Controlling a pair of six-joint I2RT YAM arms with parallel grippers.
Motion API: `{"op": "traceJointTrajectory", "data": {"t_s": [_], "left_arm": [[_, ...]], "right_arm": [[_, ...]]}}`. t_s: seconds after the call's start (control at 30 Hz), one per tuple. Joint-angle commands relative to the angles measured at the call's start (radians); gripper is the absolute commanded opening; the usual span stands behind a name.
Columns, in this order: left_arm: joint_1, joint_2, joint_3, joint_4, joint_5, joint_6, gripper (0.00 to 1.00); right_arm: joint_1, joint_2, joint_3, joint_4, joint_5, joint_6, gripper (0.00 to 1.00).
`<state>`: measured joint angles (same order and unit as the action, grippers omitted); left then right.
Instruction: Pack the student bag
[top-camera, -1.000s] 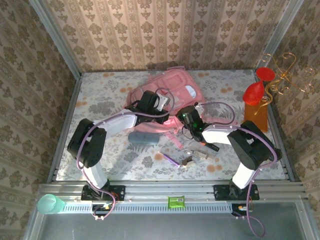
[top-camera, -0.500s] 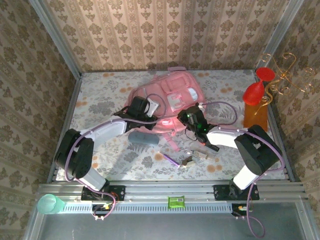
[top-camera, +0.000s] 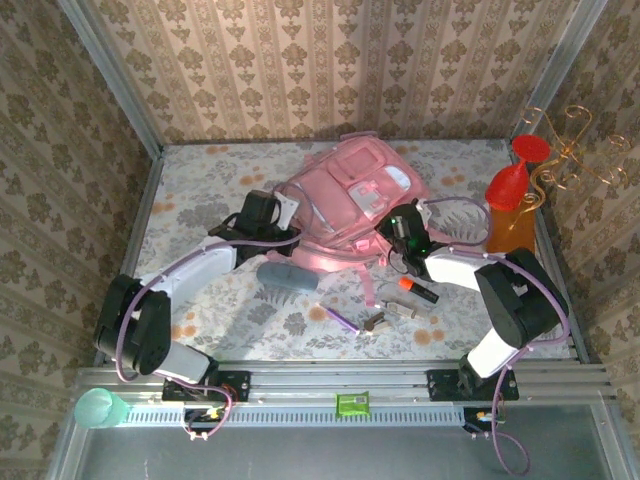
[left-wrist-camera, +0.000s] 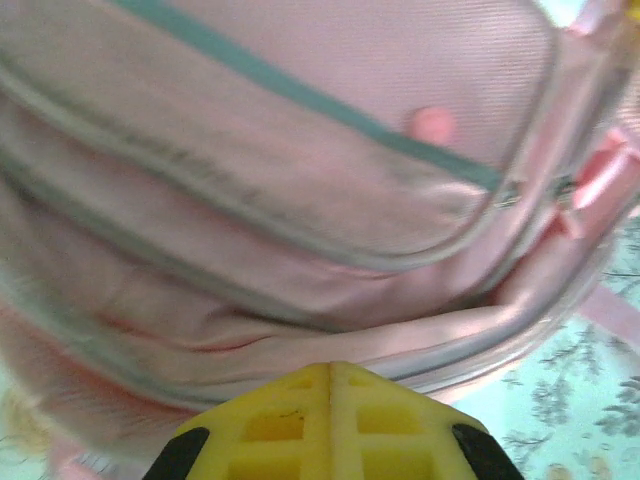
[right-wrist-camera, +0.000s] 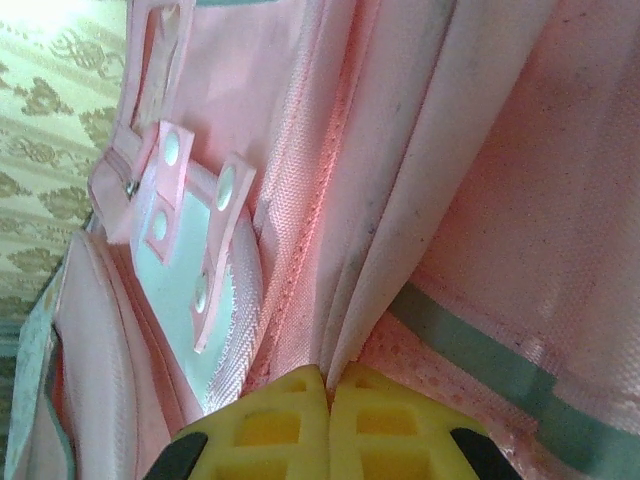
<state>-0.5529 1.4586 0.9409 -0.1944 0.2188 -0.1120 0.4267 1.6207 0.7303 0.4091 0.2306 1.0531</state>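
The pink student bag (top-camera: 352, 195) sits toward the back middle of the flowered table (top-camera: 190, 200), its top close to the papered rear wall (top-camera: 330, 70). Bare cloth lies open to its left, and a narrower strip runs to its right before a red glass (top-camera: 512, 183) at the table's right edge. In front of the bag, between the two arms, a grey case (top-camera: 287, 276), a purple pen (top-camera: 342, 319) and an orange-tipped marker (top-camera: 418, 289) crowd the near ground short of the metal rail (top-camera: 340, 380). The bag's near edge is partly hidden under both wrists, and the small metal bits beside the pen are too small to name. The left gripper (left-wrist-camera: 330, 368) is closed, pads together, at the bag's lower left edge; its blurred wrist view does not show whether any cloth is caught. The right gripper (right-wrist-camera: 327, 372) is closed at the bag's right side, pinching a fold of pink fabric that runs into the seam between its pads.
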Motion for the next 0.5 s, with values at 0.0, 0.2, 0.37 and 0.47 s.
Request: {"op": "traceJointTrajectory", "data": {"t_s": [0.0, 0.2, 0.37, 0.47], "left_arm": [[-0.056, 0.029, 0.059, 0.018, 0.036, 0.003, 0.07], [-0.145, 0.148, 0.163, -0.014, 0.040, -0.033, 0.37], [-0.183, 0.218, 0.149, 0.067, 0.060, -0.224, 0.44], [-0.209, 0.241, 0.142, 0.078, 0.050, -0.284, 0.44]], "right_arm": [[0.020, -0.004, 0.027, 0.038, -0.046, -0.040, 0.00], [0.040, -0.021, 0.042, 0.022, -0.030, -0.040, 0.00], [0.040, -0.026, 0.036, 0.037, -0.028, -0.014, 0.00], [0.041, -0.027, 0.032, 0.056, -0.039, 0.018, 0.00]]}}
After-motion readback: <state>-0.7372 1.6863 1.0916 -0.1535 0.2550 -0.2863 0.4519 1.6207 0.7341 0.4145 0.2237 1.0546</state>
